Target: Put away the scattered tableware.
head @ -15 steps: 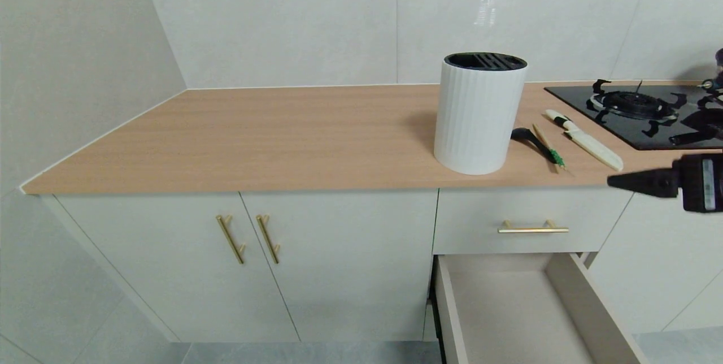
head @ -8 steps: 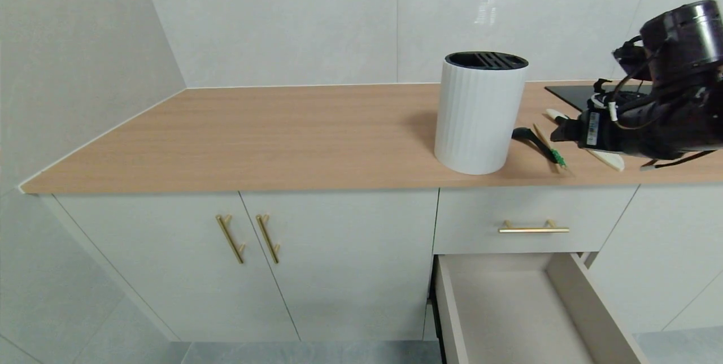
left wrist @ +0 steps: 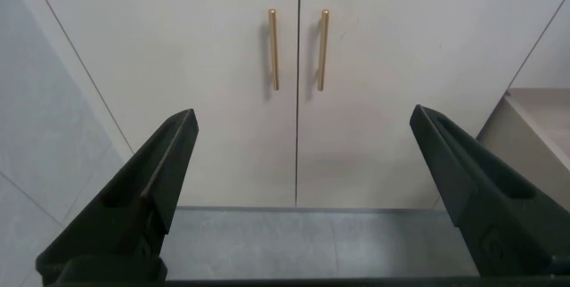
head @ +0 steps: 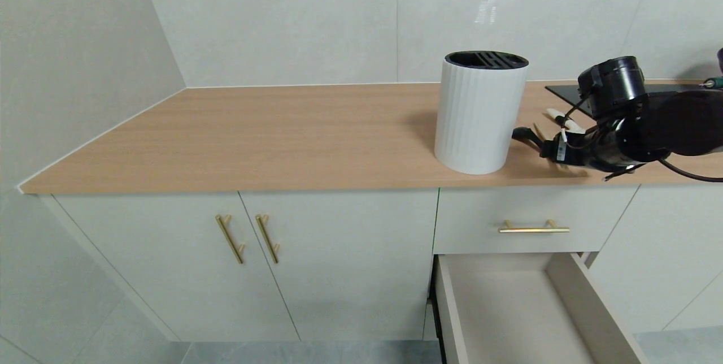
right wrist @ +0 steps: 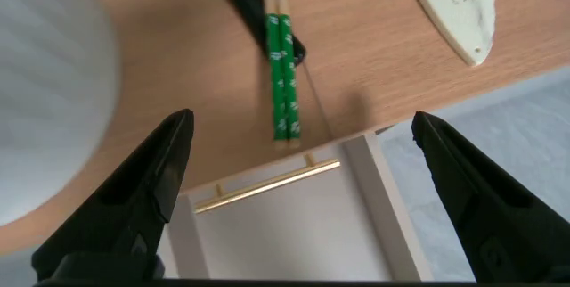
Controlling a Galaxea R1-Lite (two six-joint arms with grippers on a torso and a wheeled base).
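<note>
On the wooden counter point(head: 282, 138) stands a white ribbed utensil holder point(head: 479, 118) with a black slotted top. Just right of it lie a black ladle point(head: 522, 133), a pair of chopsticks point(right wrist: 283, 82) with green ends, and a white knife point(right wrist: 454, 6), whose handle end point(head: 556, 115) shows past the arm. My right gripper point(head: 547, 152) hovers low over the chopsticks near the counter's front edge. It is open point(right wrist: 301, 127) and holds nothing. My left gripper point(left wrist: 303, 118) is open too, down in front of the cabinet doors point(left wrist: 298, 100).
A black gas hob point(head: 565, 90) lies at the counter's far right, behind my right arm. Below the utensils is a shut drawer with a gold handle point(head: 533, 229), and under it an open drawer point(head: 508, 307) sticks out. The tiled wall stands behind.
My right arm swung in from the right over the counter, then dropped lower and moved left over the chopsticks. The tableware has not moved.
</note>
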